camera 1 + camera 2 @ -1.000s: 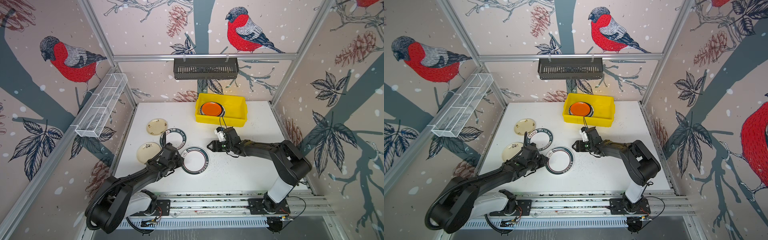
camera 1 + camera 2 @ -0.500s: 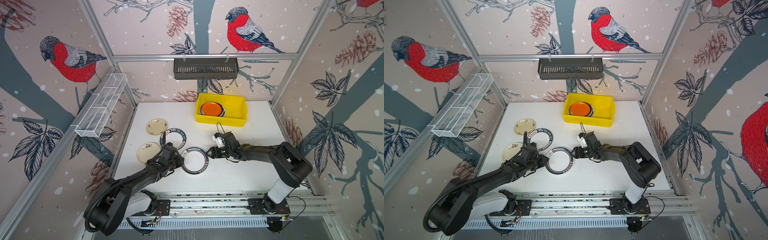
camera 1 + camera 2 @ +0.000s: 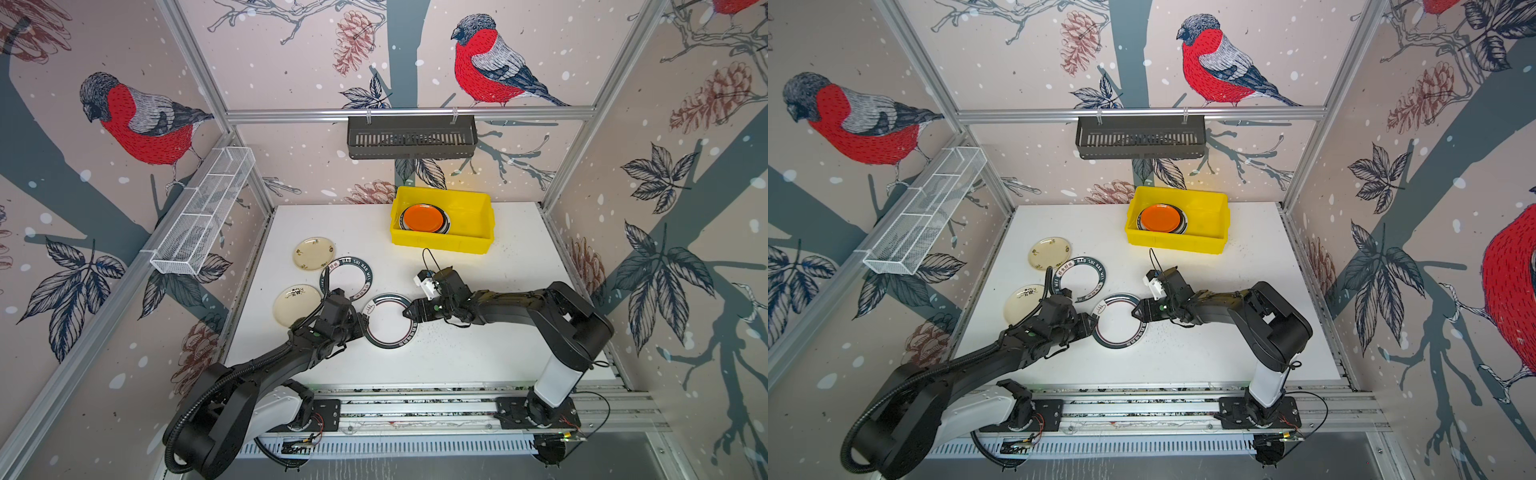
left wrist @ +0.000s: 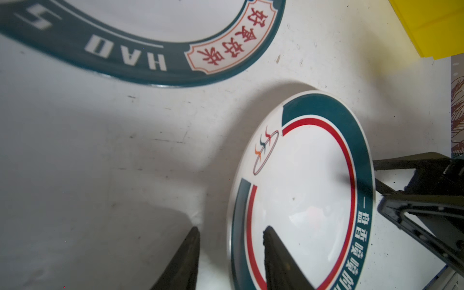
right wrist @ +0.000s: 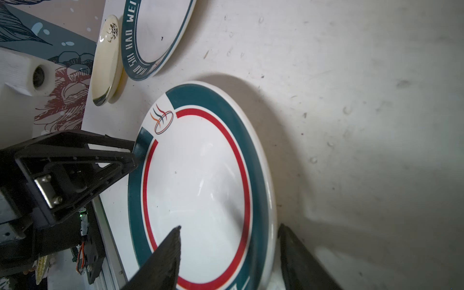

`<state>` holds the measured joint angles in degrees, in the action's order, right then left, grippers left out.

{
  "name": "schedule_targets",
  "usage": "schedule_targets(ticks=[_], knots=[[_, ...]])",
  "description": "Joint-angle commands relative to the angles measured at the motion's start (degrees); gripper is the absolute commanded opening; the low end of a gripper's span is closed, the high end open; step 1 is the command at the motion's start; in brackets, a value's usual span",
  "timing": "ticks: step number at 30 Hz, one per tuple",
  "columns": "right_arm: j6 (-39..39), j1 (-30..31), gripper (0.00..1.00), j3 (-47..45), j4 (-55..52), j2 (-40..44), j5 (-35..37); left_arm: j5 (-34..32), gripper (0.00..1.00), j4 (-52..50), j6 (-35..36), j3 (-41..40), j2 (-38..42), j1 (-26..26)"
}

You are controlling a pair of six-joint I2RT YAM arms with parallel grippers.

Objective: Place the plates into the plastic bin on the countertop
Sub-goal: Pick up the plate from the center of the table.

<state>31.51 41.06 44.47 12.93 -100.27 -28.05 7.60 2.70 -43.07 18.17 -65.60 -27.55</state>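
Bird-and-pinecone wallpaper closes in a white speckled desk. A dark slotted basket hangs on the back rail and a white wire basket on the side rail.

Near the back of the desk stands the yellow bin. Inside it, at the end nearer the wire basket, an orange plate lies on top of a dark-rimmed plate.

Four more plates lie on the desk outside the bin. A cream plate and a second cream plate sit along the edge below the wire basket. Just beside them is a lettered plate. A red-ringed plate lies toward the front middle, well apart from the bin.

The left tool is at one side of the red-ringed plate and the right tool at the opposite side. In the left wrist view the left tool has its jaws apart, one finger over the plate and one over the bare desk, the rim between them and not pinched. In the right wrist view the right tool likewise stands released, straddling the rim.
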Motion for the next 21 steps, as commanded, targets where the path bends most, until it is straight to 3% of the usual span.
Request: schedule_targets(ticks=[1,9,21], knots=[[0.66,0.24,0.63,0.23,-2.06,-0.45,0.59,0.58,0.43,1.42,0.37,-0.15,-0.37,0.04],[1.19,0.51,0.59,0.51,-2.12,-1.22,0.78,0.62,0.43,1.64,0.79,-0.04,-1.31,0.13],[1.28,0.62,0.29,1.89,-3.25,-3.00,0.97,-0.18,0.43,0.59,0.97,0.02,0.43,0.13]])
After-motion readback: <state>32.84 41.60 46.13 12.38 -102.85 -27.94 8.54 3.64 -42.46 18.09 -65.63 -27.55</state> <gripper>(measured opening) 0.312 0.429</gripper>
